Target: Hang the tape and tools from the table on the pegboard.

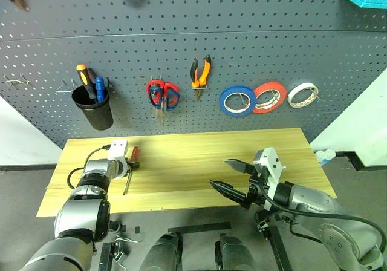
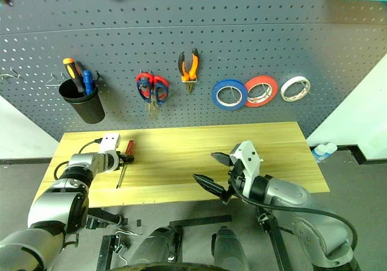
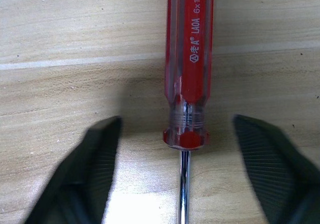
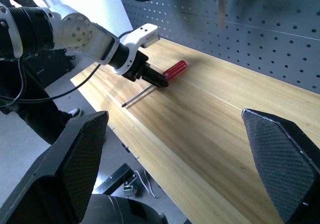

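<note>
A slim red-handled screwdriver [image 3: 190, 59] lies on the light wood table [image 1: 199, 156] near its left end. My left gripper [image 1: 134, 164] is lowered over it, open, one black finger on each side of the spot where handle meets shaft, with a gap on both sides. My right gripper [image 1: 233, 178] hovers open and empty over the table's front edge, right of centre. On the dark pegboard [image 1: 181, 29] hang the blue tape [image 1: 237, 100], orange-and-black pliers [image 1: 201, 72] and dark-handled scissors [image 1: 172, 95] overlapping a red-handled pair.
A red-orange tape roll [image 1: 269, 97] and a white roll [image 1: 302, 94] hang right of the blue tape. A black cup [image 1: 94, 106] on the board's left holds orange- and blue-handled screwdrivers. Bare hooks [image 1: 15, 80] stick out at the far left.
</note>
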{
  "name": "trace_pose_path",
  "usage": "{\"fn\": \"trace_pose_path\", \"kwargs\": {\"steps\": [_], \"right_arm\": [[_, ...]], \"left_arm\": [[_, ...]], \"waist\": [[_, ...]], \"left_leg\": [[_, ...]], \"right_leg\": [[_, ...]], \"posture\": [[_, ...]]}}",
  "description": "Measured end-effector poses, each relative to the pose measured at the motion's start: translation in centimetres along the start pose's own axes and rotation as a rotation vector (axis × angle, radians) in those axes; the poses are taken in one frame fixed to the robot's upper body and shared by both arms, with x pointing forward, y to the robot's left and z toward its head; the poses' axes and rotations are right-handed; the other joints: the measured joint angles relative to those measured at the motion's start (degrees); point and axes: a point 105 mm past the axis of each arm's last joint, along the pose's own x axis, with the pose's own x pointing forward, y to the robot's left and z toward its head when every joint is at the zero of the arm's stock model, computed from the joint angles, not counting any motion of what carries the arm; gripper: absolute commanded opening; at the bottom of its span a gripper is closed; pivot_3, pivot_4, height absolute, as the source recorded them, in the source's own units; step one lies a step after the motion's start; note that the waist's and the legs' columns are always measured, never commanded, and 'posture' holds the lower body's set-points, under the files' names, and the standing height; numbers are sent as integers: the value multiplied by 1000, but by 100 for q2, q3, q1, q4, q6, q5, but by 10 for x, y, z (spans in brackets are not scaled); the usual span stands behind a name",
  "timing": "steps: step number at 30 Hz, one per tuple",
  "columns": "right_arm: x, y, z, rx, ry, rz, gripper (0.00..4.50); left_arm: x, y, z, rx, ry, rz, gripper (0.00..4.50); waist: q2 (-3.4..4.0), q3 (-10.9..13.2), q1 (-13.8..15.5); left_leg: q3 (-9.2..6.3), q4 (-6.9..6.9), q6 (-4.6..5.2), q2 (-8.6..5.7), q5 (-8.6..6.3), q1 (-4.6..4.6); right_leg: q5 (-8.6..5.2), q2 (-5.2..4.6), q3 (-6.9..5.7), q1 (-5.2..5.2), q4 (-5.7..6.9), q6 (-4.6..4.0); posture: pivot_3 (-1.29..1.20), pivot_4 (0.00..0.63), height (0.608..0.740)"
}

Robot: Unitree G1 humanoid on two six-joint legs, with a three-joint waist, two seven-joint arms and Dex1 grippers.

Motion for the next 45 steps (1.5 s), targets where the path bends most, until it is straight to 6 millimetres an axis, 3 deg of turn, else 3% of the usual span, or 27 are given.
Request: {"fn": "trace_pose_path", "kwargs": {"steps": [6,18,28,45], "right_arm": [[-1,3,-1,15,-1,5,4500],[-1,3,0,21,2,4,4500],[-16,-1,10,-17,4,21,4500],[-37,-15,29,-110,18,-16,4500]], "left_arm": [[0,0,1,5,-8,2,811],[-1,-3,1,12,-4,-23,803],[-10,-11,-21,78,18,-76,802],[-41,-57,-63,258,49,-195,802]], "waist": [[-12,42,2],[-2,61,0],[17,70,3],[27,71,29]], "left_leg": [[0,0,0,0,0,0],[0,-3,0,0,0,0],[2,-5,0,1,-1,0],[2,-11,1,2,-3,-14]], "right_leg": [[0,-2,1,-1,-1,0],[0,-2,1,-2,-2,0],[-1,-5,5,0,-6,-2],[-2,-9,2,-1,-18,-4]], "posture": [[-46,178,740],[-44,175,740],[-36,167,740],[-29,138,740]]}}
